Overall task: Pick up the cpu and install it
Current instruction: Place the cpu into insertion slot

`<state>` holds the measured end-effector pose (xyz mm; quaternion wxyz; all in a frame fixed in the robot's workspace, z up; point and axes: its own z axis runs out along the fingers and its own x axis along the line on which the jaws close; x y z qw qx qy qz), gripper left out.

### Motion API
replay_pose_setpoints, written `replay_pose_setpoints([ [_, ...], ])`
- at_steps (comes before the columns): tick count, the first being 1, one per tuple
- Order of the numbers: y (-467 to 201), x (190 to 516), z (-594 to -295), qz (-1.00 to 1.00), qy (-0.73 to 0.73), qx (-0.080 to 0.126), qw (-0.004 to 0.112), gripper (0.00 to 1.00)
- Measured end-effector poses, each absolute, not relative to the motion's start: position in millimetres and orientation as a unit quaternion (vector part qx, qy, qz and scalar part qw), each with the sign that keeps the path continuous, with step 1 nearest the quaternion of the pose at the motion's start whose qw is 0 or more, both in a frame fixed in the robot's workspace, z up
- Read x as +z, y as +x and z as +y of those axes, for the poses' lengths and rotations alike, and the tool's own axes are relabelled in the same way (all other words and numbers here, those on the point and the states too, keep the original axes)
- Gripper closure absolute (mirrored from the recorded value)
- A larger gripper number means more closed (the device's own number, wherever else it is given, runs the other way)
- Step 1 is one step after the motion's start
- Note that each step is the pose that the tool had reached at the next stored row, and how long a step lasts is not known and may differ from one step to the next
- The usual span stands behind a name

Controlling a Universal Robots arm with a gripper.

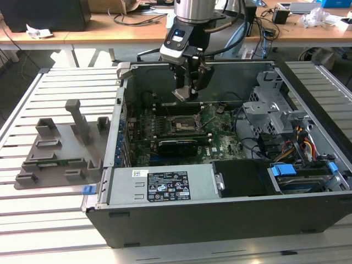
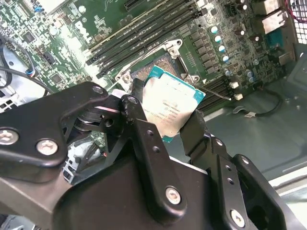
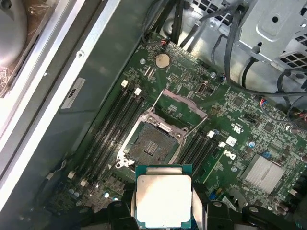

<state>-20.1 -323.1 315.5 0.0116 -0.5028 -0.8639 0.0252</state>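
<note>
Pincer (image 2: 166, 114) clasping cpu (image 3: 163, 199), slatted table (image 1: 60, 220), seemingly wooden desks (image 1: 137, 30) behind

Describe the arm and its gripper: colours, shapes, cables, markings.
The arm's wrist is a silvery metal cylinder. Below it sits a white-and-black module with a small blue panel, and a dark cable loops beside it. The gripper is matte black: two flat fingers on hinged link bars, fastened with silver screws.
</note>
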Motion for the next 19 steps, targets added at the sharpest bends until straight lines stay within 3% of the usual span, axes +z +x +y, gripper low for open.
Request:
replay_pose_setpoints([
  [19,-20.1,315.5,-323.1,-0.79,-0.612,0.024,0.014,0.45],
])
